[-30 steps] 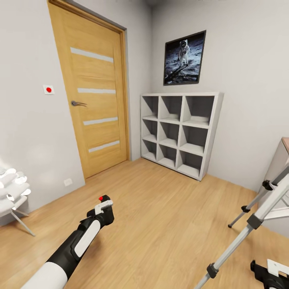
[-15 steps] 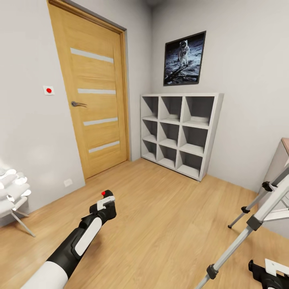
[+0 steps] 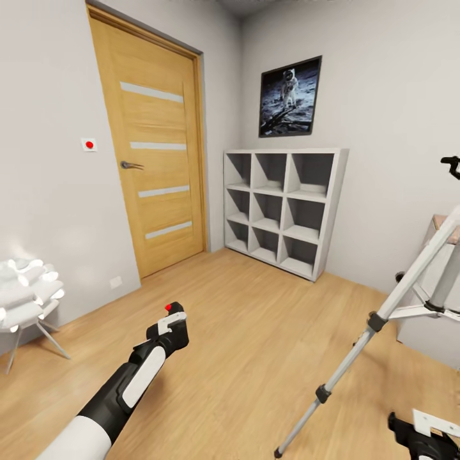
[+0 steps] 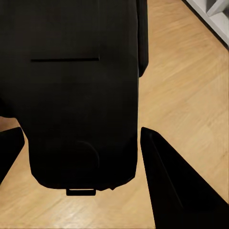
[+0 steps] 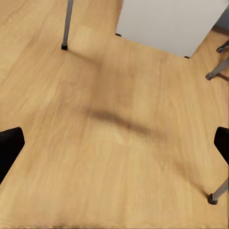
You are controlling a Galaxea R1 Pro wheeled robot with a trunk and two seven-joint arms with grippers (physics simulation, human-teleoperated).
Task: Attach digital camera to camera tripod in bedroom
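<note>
The digital camera (image 3: 170, 310), black with a red mark on top, sits in my left gripper (image 3: 167, 324) low over the wood floor at the lower left. In the left wrist view the camera (image 4: 81, 95) is a big black box between the two dark fingers (image 4: 164, 176), which are shut on its sides. The camera tripod (image 3: 383, 310) stands at the right, with silver legs, black joints and its pan handle (image 3: 452, 164) up high. My right gripper (image 5: 117, 139) is open over bare floor, with tripod feet (image 5: 63, 46) around it. Its wrist (image 3: 421, 436) shows at the lower right.
An oak door (image 3: 153, 153) is at the back left, a white cube shelf (image 3: 281, 204) in the corner and an astronaut poster (image 3: 289, 96) above it. A white lamp made of tubes stands at the left wall. A white cabinet (image 3: 441, 281) is behind the tripod.
The whole view has shifted, so the head camera moved; more of the tripod and its handle now show. My left gripper has edged forward with the camera.
</note>
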